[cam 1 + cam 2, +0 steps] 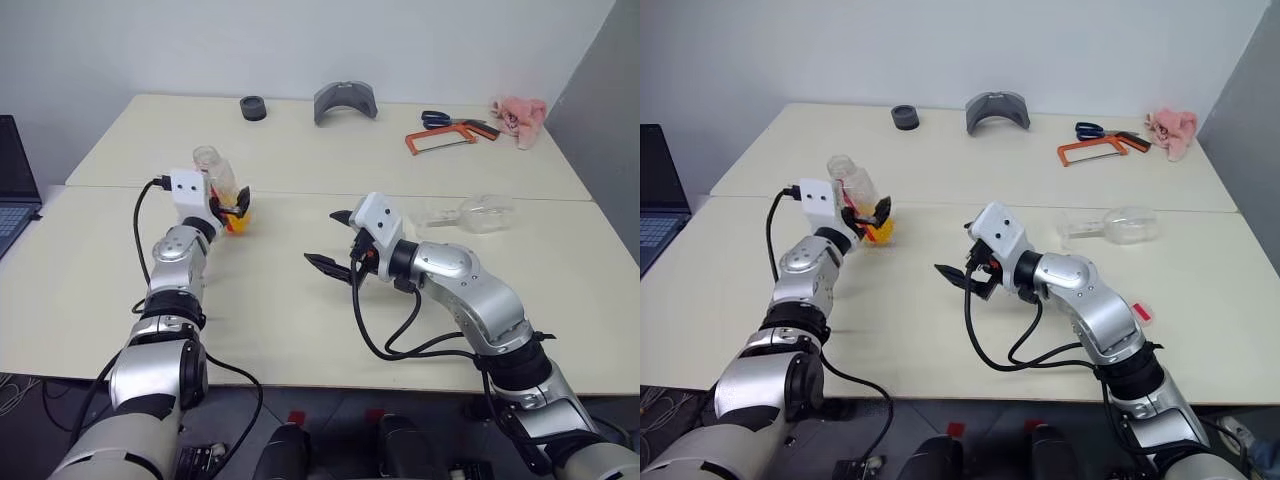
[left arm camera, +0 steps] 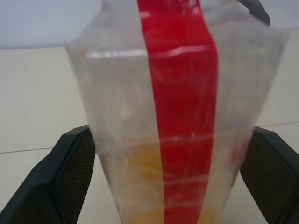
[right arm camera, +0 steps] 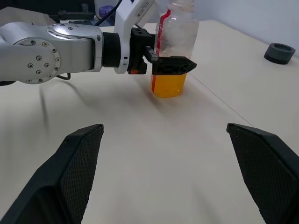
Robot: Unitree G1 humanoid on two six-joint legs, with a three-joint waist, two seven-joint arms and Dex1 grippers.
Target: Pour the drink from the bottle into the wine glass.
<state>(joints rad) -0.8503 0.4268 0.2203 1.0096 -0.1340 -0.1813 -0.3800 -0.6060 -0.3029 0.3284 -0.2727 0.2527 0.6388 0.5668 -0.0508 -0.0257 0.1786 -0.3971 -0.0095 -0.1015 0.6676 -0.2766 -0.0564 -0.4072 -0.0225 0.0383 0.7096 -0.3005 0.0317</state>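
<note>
So the bottle (image 1: 215, 175) is standing on the left part of the desk (image 1: 300, 320), a good way in from the left edge and right by the seam running across. The left gripper (image 1: 232, 207) is wrapped around its lower body from the near side. It's not squeezing the bottle, just sitting loose around it. The bottle's base is down on the desk, so the desk is carrying the weight.

Its long axis is near vertical, neck up, maybe leaning a touch. That's why the drink (image 3: 168, 84) sits pooled at the bottom, a low orange band.

The right gripper (image 1: 322, 236) is wide open and empty, hovering over the middle of the desk, aimed across at the bottle. Our guess is it's there to help with the bottle.

The awkward bit: the glass (image 1: 470, 213) is lying on its side toward the right edge, well apart from both grippers. Its long axis runs along the seam, bowl toward the right edge, foot toward the middle. We reckon it has to be stood up before any pouring.
</note>
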